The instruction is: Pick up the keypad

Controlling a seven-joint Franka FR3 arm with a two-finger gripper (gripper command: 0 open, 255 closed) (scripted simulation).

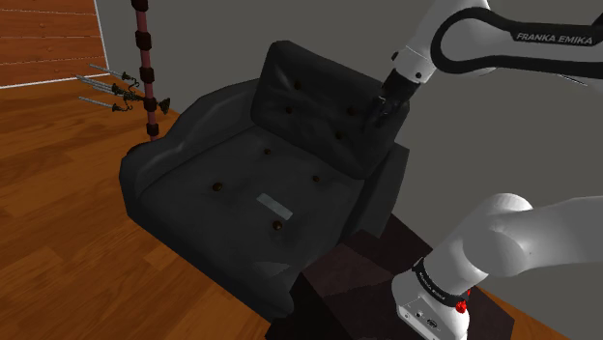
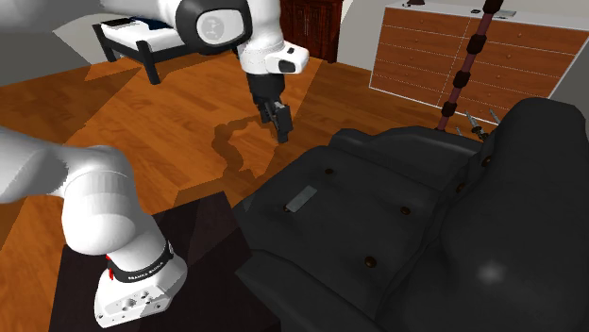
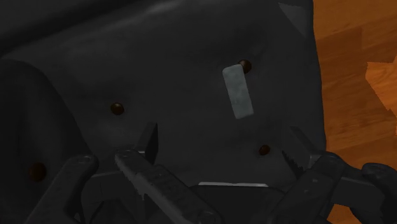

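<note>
Plainly, the flat grey rectangular keypad lies on the seat of a dark, button-tufted padded armchair. It rests flat near the middle of the seat, somewhat toward the front edge, with nothing on top of it. One short end sits just beside one of the small round dark buttons sunk into the cushion; other buttons lie around it, apart from it.

The all-black two-finger claw hangs in the air on the white arm, well apart from the keypad and touching nothing. Its fingers are spread wide – the wrist view shows one on each side with bare dark cushion between them, and nothing is clasped. In that view the keypad lies beyond the fingertips, closer to the claw than to the far edge of the seat.

In the shoulder view the claw shows against the upper corner of the armchair's backrest. The robot's dark box stand sits just beside one side of the armchair, on a brown wooden plank floor.

Behind the armchair rises a thin dark red pole with black segments – and the second exterior view shows a wooden chest of drawers past it.
</note>
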